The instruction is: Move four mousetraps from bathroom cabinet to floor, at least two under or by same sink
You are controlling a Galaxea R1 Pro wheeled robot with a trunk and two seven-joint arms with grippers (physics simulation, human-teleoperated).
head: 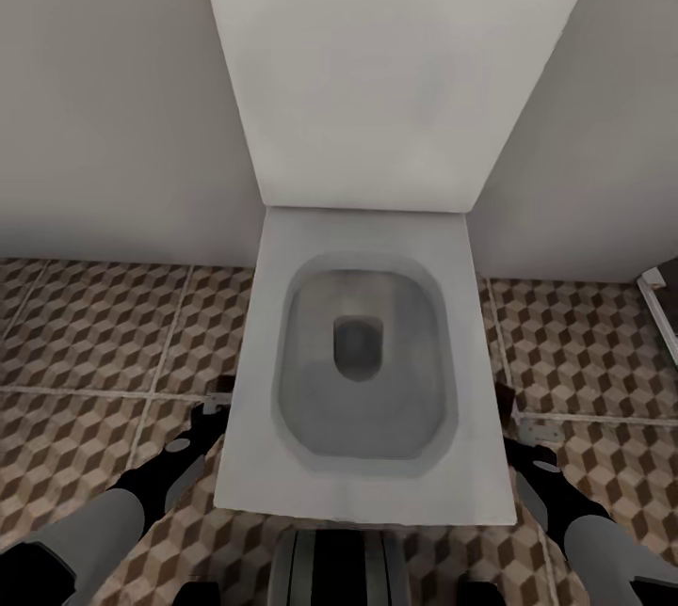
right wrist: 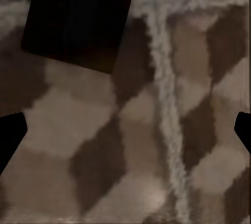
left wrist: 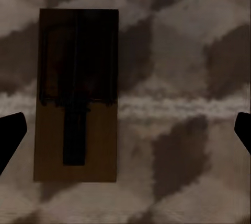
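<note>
Below our left gripper, jaws spread wide and empty, we see a mousetrap flat on the bathroom floor. Our right gripper, equally wide, hovers near another mousetrap. Beyond, a toilet stands against the wall.

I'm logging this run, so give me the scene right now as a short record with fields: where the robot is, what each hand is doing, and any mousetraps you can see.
facing: white toilet, seat up, against the wall
floor: cube-pattern bathroom floor
left hand: open, holding nothing, over the floor beside the toilet
right hand: open, holding nothing, over the floor on the toilet's other side
mousetrap under left hand: flat on the tiles, across a grout line
dark flat board under right hand: on the tiles, probably a mousetrap, too dark to confirm
</note>
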